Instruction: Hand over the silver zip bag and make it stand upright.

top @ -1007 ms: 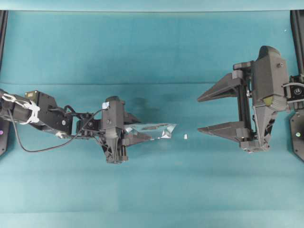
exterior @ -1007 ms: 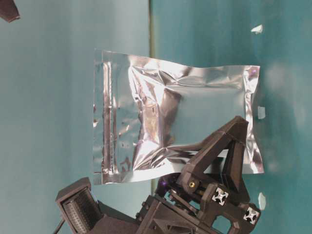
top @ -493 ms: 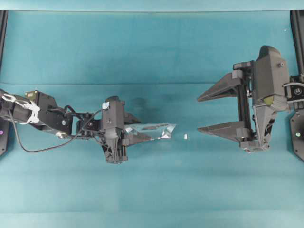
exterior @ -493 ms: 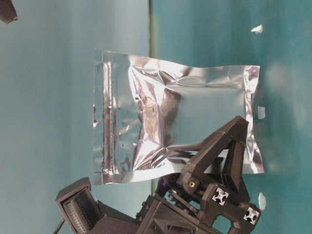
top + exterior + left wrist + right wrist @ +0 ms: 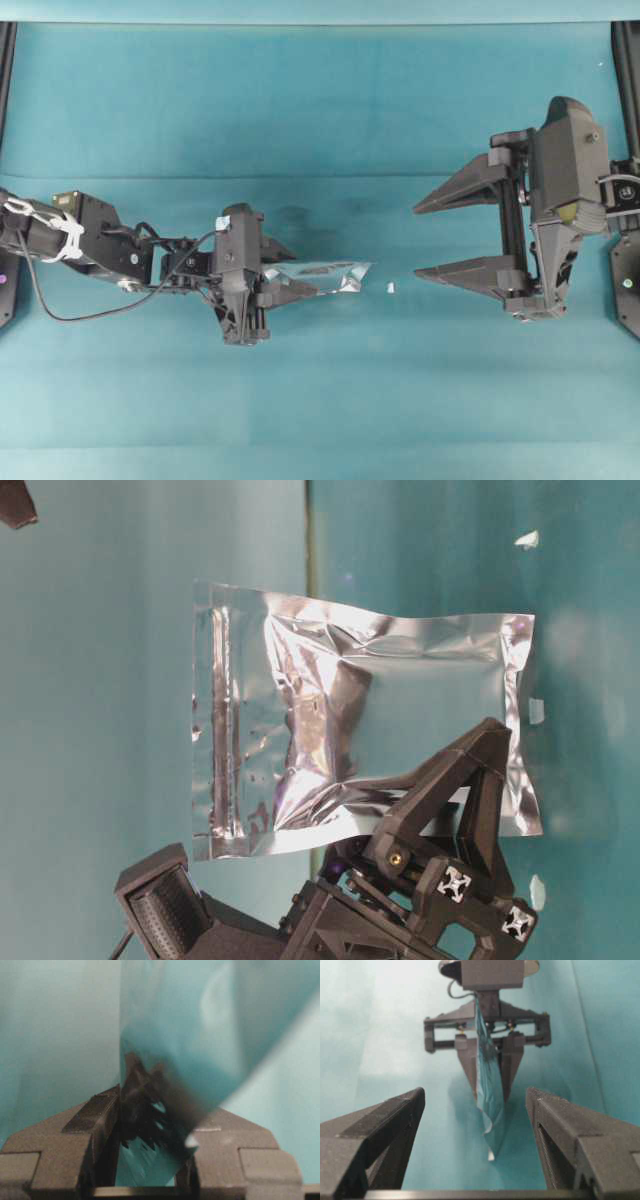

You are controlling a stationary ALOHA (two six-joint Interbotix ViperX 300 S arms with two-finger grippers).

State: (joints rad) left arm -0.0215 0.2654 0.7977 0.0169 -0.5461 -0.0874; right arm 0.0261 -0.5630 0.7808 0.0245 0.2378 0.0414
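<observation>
- At centre-left of the overhead view, our left gripper pinches the silver zip bag edge-on.
- Our right gripper waits wide open at right; we should approach level, straddling the bag's free end.

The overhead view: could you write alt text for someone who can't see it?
From above, the left pincer grips one end of a silver zip bag held edge-up over a teal table. The right pincer faces it, wide open, apart from the bag.

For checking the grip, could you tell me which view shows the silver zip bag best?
Table-level: the silver zip bag shows its whole face, left pincer clamping one edge. Overhead and right wrist views show it edge-on; the left wrist view is blurred.
</observation>
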